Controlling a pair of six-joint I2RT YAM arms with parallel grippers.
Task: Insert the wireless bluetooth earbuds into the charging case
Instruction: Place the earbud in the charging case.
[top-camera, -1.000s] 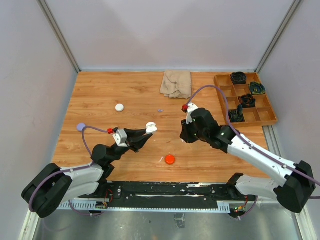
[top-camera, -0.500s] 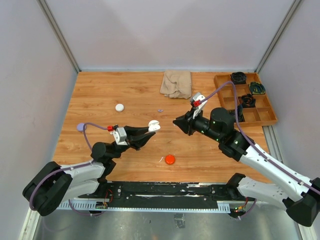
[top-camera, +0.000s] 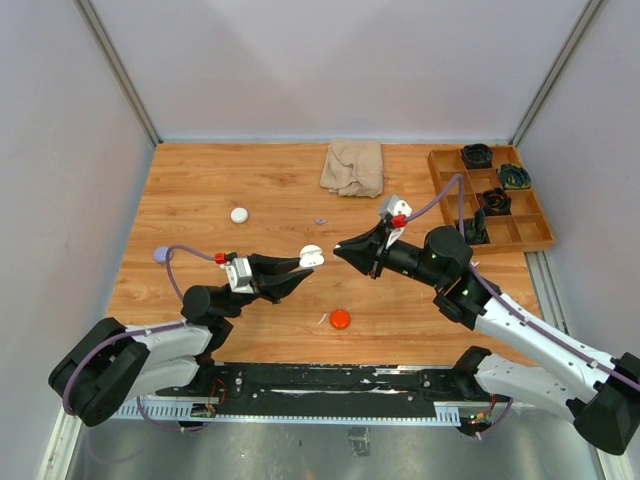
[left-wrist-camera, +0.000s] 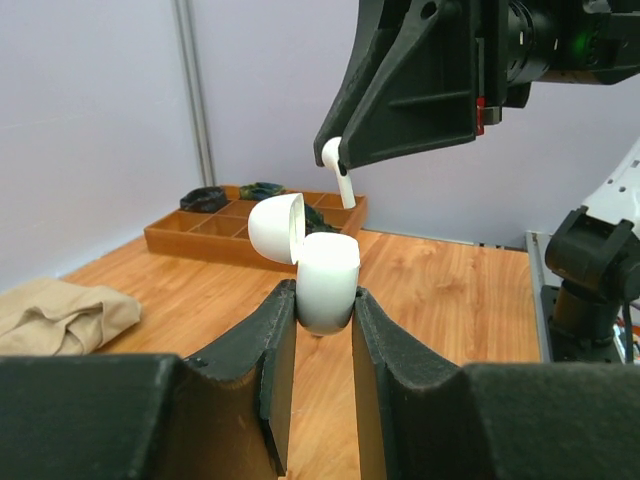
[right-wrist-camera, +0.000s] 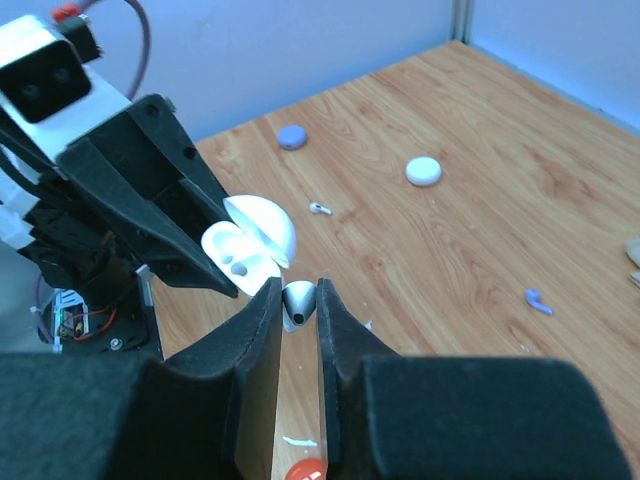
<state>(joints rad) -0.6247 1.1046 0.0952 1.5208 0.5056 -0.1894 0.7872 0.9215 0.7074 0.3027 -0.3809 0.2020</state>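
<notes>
My left gripper (top-camera: 300, 264) is shut on the white charging case (top-camera: 311, 256), held above the table with its lid flipped open. In the left wrist view the case body (left-wrist-camera: 328, 280) sits pinched between the fingertips of that gripper (left-wrist-camera: 325, 302). My right gripper (top-camera: 341, 250) is shut on a white earbud (right-wrist-camera: 299, 303), a little to the right of the case and apart from it. From the left wrist the earbud (left-wrist-camera: 338, 172) hangs stem-down just above the open case. In the right wrist view, two empty wells show in the case (right-wrist-camera: 238, 252). My right gripper (right-wrist-camera: 298, 310) holds the bud just right of them.
A white earbud (right-wrist-camera: 319, 209) and a purple one (top-camera: 320, 220) lie loose on the table. A white puck (top-camera: 239, 214), a purple puck (top-camera: 162, 254) and a red puck (top-camera: 340, 319) sit around the arms. A beige cloth (top-camera: 353, 167) and a wooden tray (top-camera: 446, 199) are at the back.
My right gripper has risen from the table and swung left with the earbud, ending close beside the open case. My left gripper with the case has barely moved.
</notes>
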